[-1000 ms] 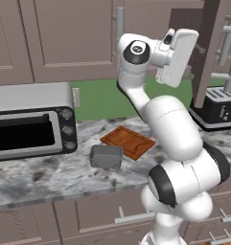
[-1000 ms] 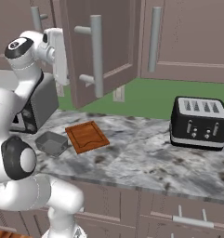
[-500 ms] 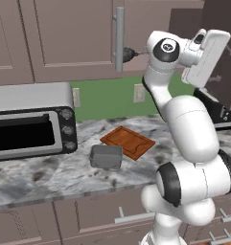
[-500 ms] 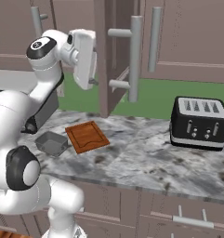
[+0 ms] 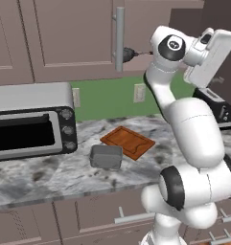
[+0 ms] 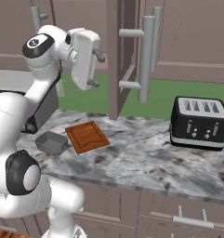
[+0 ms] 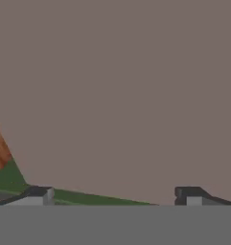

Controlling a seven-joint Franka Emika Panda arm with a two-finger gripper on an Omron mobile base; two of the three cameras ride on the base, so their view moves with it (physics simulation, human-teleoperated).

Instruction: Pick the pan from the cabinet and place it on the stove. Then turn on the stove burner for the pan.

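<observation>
Gripper (image 6: pixel 95 69) is spread wide and holding nothing, parked right at the swung-open cabinet (image 6: pixel 114 56) door; can't spot the pan from here, so I'd guess it's inside, and the gripper needs to swing round the door edge first. Toaster (image 6: pixel 198 122) sits at 3 o'clock on the table (image 6: pixel 146 158), cutting board (image 6: pixel 87 136) and little tin (image 6: pixel 51 142) at 7.

The open cabinet (image 6: pixel 114 56) door stands edge-on just beside the raised pincer (image 6: pixel 98 69), blocking it; tabletop (image 6: pixel 146 153) right of it lies free.
</observation>
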